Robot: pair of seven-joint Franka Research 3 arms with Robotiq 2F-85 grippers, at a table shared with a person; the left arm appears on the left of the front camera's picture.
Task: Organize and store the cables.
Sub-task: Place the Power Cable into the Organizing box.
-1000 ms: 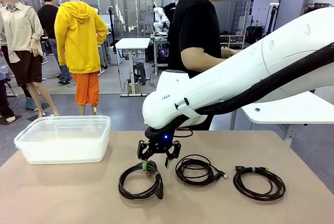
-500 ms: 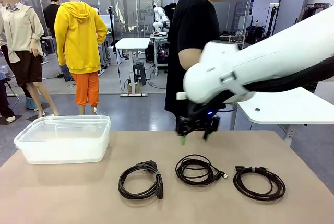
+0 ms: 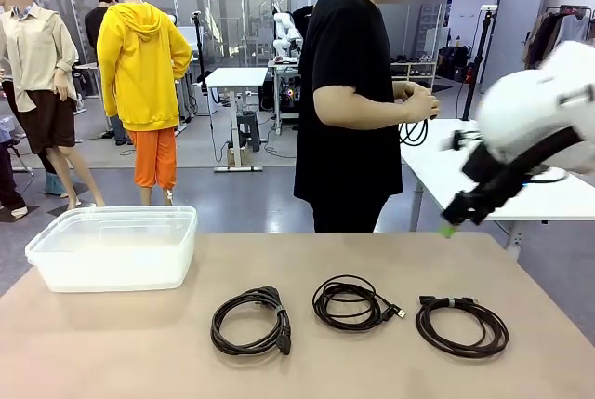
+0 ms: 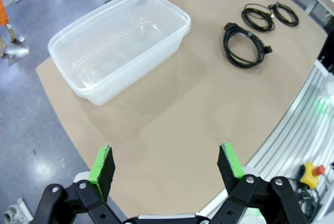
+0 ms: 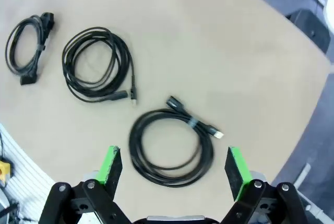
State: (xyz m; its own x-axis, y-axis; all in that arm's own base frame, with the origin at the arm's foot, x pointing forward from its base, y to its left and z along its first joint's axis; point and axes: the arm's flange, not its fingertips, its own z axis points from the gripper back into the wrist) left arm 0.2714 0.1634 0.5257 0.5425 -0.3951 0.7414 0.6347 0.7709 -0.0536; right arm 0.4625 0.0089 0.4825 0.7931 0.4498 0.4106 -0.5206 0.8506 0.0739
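Currently three thin black coiled cables (image 3: 349,302) lie on the beige worktop (image 3: 112,343), apart from the clear plastic tub (image 3: 112,250). Left pincer (image 4: 167,158) and right pincer (image 5: 173,164) hang released, empty. Cords likely light, floppy; pinch the bunched strands near a tie.

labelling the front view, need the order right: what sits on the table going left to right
clear plastic bin → thick coiled cable → thinner coiled cable → tied coiled cable
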